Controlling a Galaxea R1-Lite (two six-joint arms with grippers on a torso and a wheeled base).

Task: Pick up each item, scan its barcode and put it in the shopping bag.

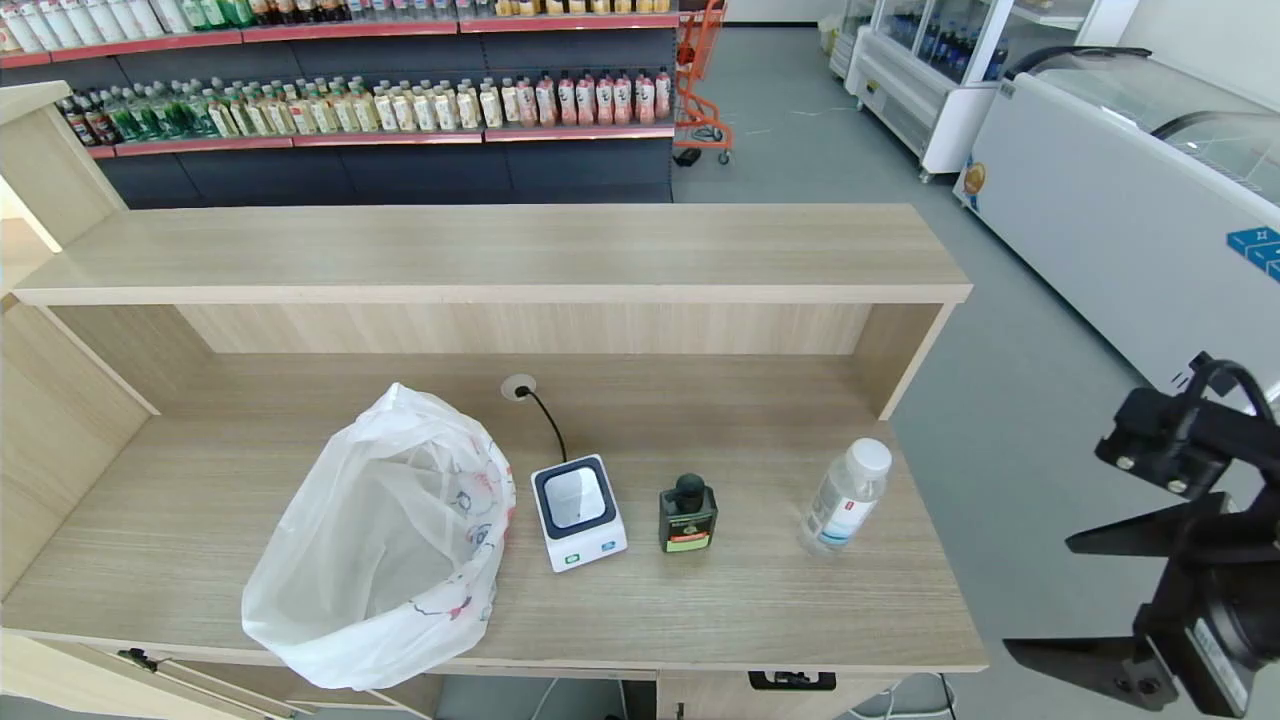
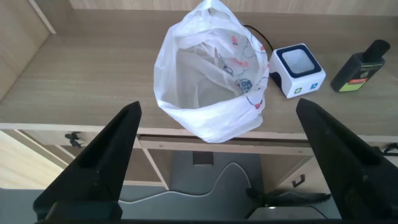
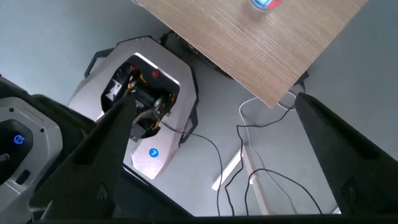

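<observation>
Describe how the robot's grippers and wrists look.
The left gripper and the right gripper are matte black, each with two flat, wedge-shaped fingers tapering to a point. The right one's wrist block is black too, with small silver screws and a black cable looped over it.

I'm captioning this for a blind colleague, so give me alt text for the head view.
A wooden checkout counter holds, from the robot's left to right, an open white shopping bag, a white barcode scanner, a small dark bottle and a clear water bottle. The right tool hangs open past the counter's right end.
</observation>
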